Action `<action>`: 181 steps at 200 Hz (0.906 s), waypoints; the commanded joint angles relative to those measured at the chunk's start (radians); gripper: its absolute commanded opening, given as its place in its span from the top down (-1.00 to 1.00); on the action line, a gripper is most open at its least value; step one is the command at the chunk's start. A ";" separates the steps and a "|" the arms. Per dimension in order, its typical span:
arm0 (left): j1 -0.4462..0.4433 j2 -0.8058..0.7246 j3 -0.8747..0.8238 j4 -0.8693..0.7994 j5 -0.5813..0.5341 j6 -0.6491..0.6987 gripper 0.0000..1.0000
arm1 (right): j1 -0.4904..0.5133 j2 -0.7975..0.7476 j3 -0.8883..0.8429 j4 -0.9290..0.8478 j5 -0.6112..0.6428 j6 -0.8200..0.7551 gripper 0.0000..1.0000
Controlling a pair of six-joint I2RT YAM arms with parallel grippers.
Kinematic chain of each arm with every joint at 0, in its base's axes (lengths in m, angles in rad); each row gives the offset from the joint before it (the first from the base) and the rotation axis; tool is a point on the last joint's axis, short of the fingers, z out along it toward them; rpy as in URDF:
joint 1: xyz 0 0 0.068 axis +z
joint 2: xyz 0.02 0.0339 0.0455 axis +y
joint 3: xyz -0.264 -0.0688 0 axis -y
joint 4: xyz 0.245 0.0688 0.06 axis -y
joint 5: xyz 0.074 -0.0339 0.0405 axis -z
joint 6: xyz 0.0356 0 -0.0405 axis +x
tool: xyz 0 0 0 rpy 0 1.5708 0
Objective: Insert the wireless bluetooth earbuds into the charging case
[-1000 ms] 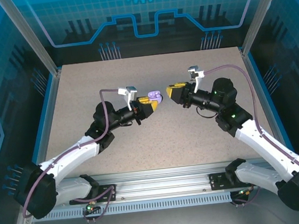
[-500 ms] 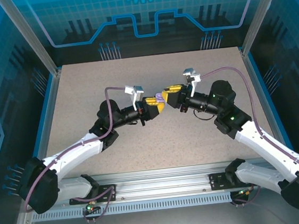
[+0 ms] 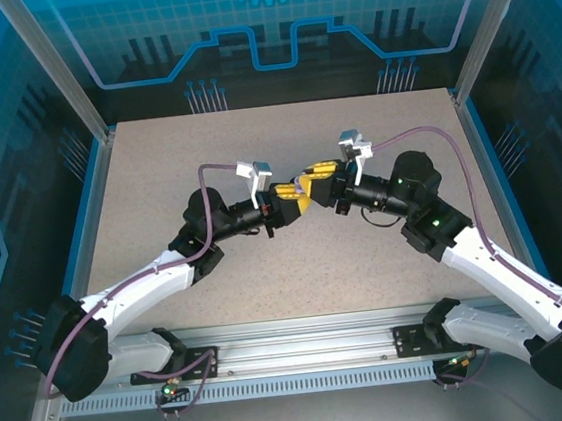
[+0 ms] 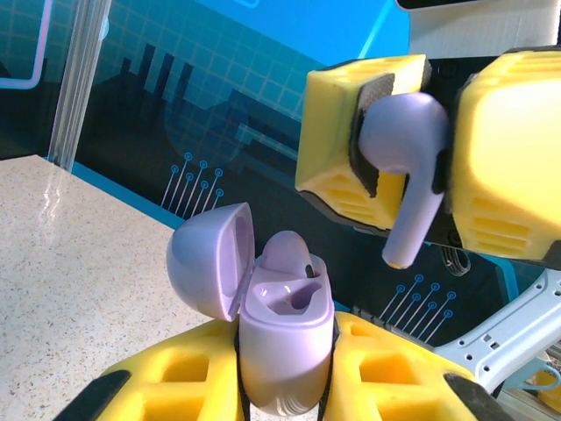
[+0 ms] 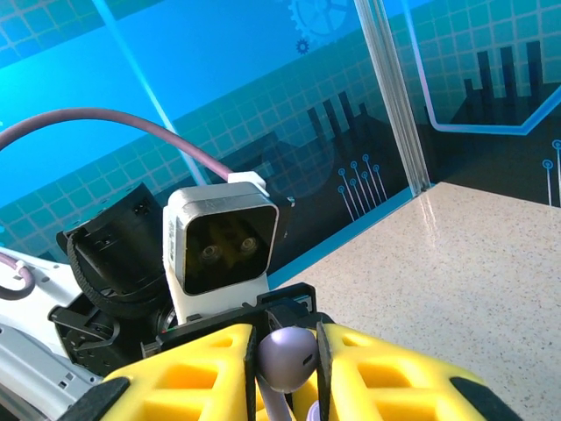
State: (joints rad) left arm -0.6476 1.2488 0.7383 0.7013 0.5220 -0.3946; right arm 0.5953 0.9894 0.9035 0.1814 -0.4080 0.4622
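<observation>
2 arms meet above the middle of the speckled table (image 3: 158, 183). A second ago their tips stood apart with bare table between them; since then both arms have edged in toward each other, and in the top view the yellow fingers now overlap. By that reckoning the approach is nearly done and only the lining up and the lowering into the case remain.

The left gripper (image 3: 294, 202) is clamped on the base of the charging case (image 4: 285, 351), holding it upright off the table. The right gripper (image 3: 320, 176) pinches 1 lavender earbud (image 4: 408, 167) by its head, seen from the right wrist wedged between the 2 yellow pads (image 5: 386, 381).

The case is pale lavender, rounded and glossy, its lid (image 4: 206, 259) hinged back to the left. 1 earbud (image 4: 285, 250) already sits in the far well, and the near well looks vacant. The held earbud hangs above and to the right of the opening, clear of it, stem down and slightly tilted, so it needs to shift toward the lid side before descending.
</observation>
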 commanded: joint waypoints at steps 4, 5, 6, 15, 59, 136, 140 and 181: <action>-0.009 -0.030 0.030 0.031 0.025 0.000 1.00 | 0.012 -0.008 0.030 -0.018 0.030 -0.030 0.50; -0.010 -0.030 0.030 0.031 0.025 0.000 1.00 | 0.012 -0.008 0.030 -0.018 0.031 -0.031 0.50; -0.010 -0.031 0.029 0.032 0.025 -0.001 1.00 | 0.012 -0.008 0.031 -0.019 0.032 -0.032 0.50; -0.010 -0.032 0.029 0.031 0.024 -0.001 1.00 | 0.013 -0.009 0.028 -0.023 0.042 -0.033 0.50; -0.010 -0.043 0.025 0.030 0.023 -0.001 1.00 | 0.014 -0.010 0.026 -0.037 0.054 -0.045 0.50; -0.010 -0.055 0.022 0.031 0.019 -0.001 1.00 | 0.013 -0.012 0.025 -0.052 0.057 -0.054 0.50; -0.010 -0.056 0.022 0.030 0.018 -0.002 1.00 | 0.015 -0.012 0.025 -0.051 0.058 -0.054 0.50; -0.010 -0.061 0.017 0.036 0.019 -0.003 1.00 | 0.015 -0.009 0.025 -0.059 0.062 -0.059 0.50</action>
State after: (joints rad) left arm -0.6510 1.2198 0.7383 0.6975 0.5217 -0.3946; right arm 0.5961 0.9882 0.9039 0.1410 -0.3634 0.4236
